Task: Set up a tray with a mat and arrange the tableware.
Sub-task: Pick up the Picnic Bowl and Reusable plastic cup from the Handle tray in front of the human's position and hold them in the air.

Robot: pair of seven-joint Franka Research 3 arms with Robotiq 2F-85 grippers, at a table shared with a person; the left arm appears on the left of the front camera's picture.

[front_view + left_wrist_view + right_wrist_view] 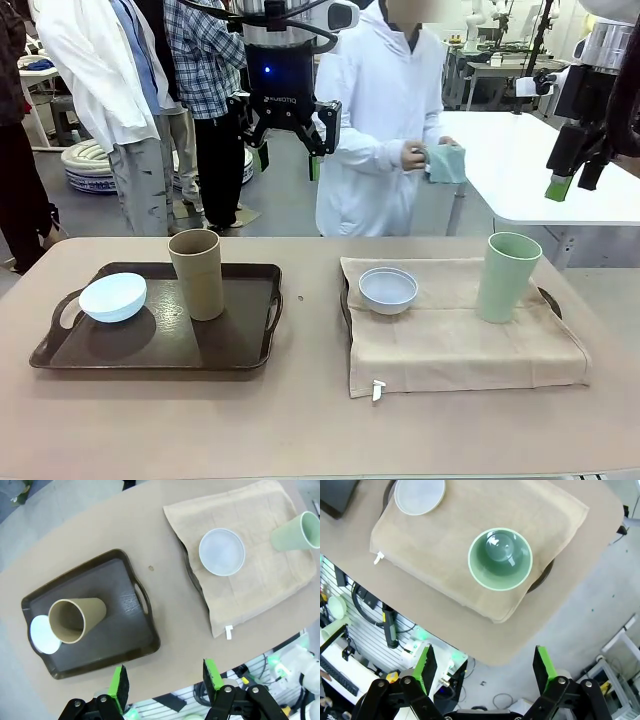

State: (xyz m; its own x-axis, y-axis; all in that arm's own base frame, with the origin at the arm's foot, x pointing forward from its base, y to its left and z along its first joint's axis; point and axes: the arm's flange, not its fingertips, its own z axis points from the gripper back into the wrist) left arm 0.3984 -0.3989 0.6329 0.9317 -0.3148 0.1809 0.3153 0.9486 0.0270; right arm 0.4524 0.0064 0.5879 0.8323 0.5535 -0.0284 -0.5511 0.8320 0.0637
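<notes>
A dark brown tray [240, 345] [115, 580] at the table's left holds a pale blue bowl [113, 297] [42, 635] and an upright tan brown cup [198, 273] [75, 620]. To the right, a beige mat [450, 350] [260, 585] [445, 545] covers a second tray [542, 577]. A greyish white bowl [388, 289] [222, 551] [419, 495] and a pale green cup [509, 277] [295, 532] [500, 558] stand on it. My left gripper [287, 160] [166, 677] hangs open high above the table's middle. My right gripper [575, 180] [485, 664] is open high above the green cup. Both hold nothing.
A person in a white coat stands across the table, holding a pale teal object [447, 163]. A white table [560, 170] stands behind at the right. Other people stand at the back left. Bare tabletop [310, 330] separates the two trays.
</notes>
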